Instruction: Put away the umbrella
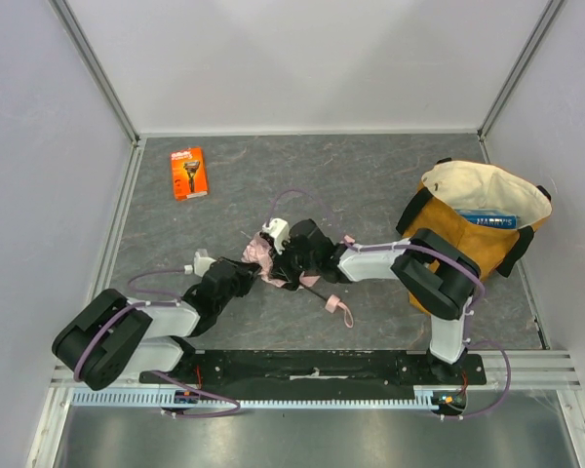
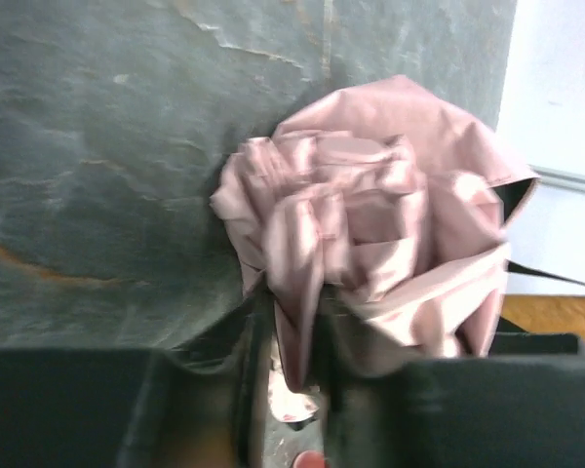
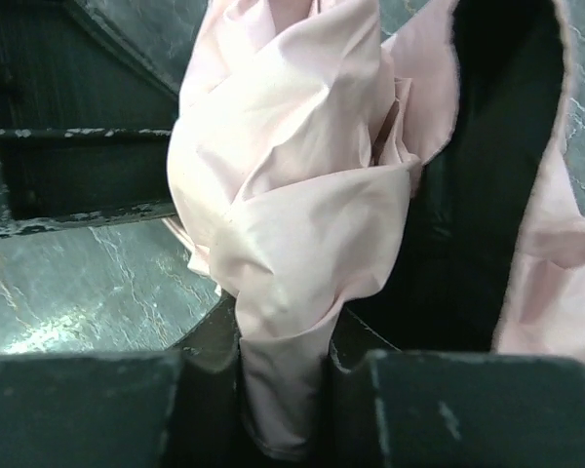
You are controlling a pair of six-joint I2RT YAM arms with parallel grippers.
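Pink cloth of the umbrella (image 1: pixel 261 257) is mostly buried under both wrists in the top view, and its shaft barely shows. Far left, a razor pack (image 1: pixel 188 173) lies well apart, with open counter (image 1: pixel 370 175) around it. The left gripper (image 2: pixel 292 385), blurred, is closed on a fold of the canopy. Just right of it, the right gripper (image 3: pixel 283 390) pinches another fold in a narrow gap. The wrist loop (image 1: pixel 346 314) lies toward the near edge. The tote bag (image 1: pixel 468 234) stands at the counter's right edge.

Pale pink umbrella (image 1: pixel 263 258), collapsed, crumpled
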